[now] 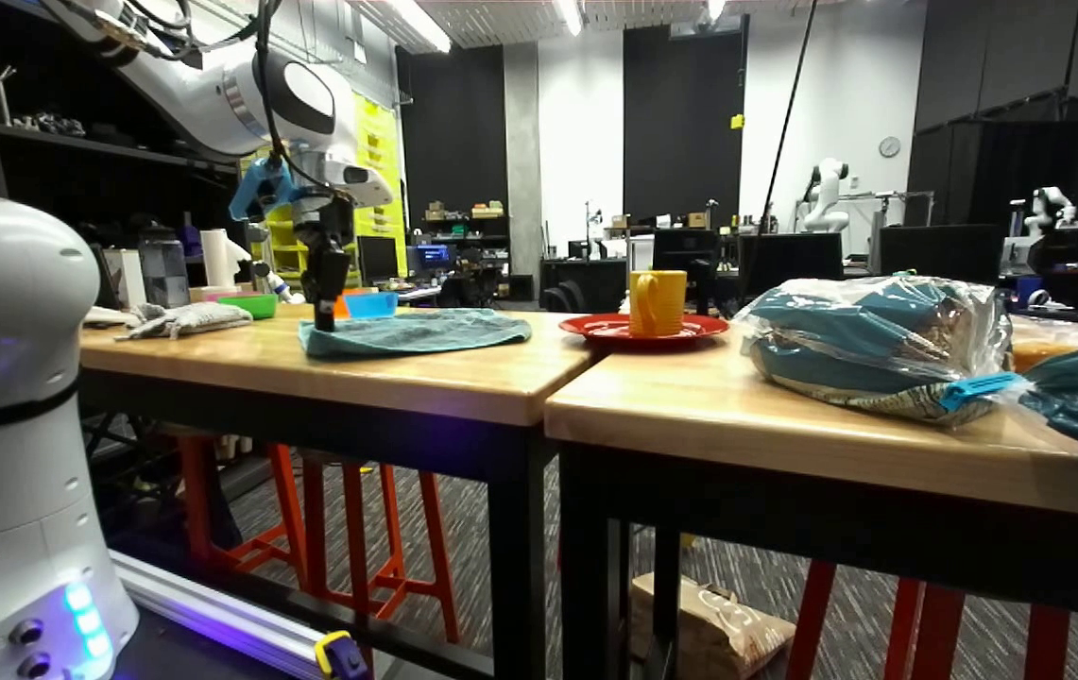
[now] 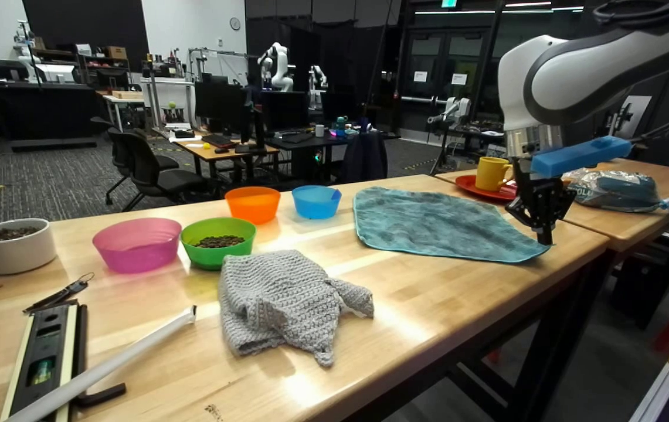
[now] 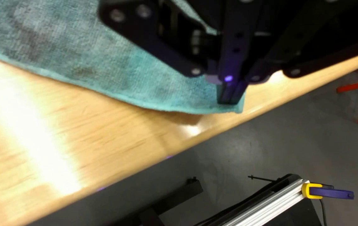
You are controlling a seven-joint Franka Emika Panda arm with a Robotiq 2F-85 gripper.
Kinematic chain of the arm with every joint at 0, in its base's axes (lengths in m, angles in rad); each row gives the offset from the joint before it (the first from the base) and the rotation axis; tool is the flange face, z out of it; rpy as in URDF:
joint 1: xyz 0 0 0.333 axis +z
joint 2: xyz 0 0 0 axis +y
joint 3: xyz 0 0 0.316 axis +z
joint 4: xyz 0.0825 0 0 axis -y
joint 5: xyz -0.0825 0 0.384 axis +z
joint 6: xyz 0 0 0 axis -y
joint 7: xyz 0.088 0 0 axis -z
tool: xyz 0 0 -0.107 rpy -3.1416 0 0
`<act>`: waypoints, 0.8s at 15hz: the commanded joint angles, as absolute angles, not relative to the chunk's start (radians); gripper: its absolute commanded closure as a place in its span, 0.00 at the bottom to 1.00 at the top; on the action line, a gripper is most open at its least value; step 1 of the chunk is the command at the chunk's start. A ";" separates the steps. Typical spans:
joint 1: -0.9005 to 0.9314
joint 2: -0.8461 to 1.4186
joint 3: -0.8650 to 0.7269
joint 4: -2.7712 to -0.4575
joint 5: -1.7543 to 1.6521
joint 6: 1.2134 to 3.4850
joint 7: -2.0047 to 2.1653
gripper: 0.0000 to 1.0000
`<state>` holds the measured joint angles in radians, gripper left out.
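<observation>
Clamping a corner of a teal cloth (image 2: 428, 225), the gripper (image 3: 230, 97) is held low near the edge of a wooden table (image 2: 416, 287), clenched tight, with the pinched corner raised slightly off the wood. The rest of the cloth is spread across the table, its surface marked by dark patches. A yellow mug (image 1: 658, 307) is set on a red plate (image 1: 593, 328) where a second table (image 1: 680, 392) adjoins, with a blue bag (image 1: 879, 331) placed farther down it. Past the cloth's opposite end, a blue bowl (image 2: 316, 205) and an orange bowl (image 2: 253, 208) are lined up. Farther along, a crumpled grey knit (image 2: 287, 299) is laid near a green bowl (image 2: 217, 258), partly filled with brown pellets (image 2: 220, 241), and a pink bowl (image 2: 138, 249). Beyond are placed a white bowl (image 2: 14, 255), a level (image 2: 47, 351) and a white tube (image 2: 114, 356). Across the room, white robot arms (image 2: 278, 67) and a clock (image 2: 235, 23) are mounted.
</observation>
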<state>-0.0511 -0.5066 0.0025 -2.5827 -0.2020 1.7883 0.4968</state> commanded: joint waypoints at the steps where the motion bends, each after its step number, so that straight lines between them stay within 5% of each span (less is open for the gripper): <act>1: -0.066 -0.554 0.034 -2.615 -0.175 1.840 0.491 1.00; 12: -0.087 -0.595 0.047 -2.613 -0.179 1.889 0.492 1.00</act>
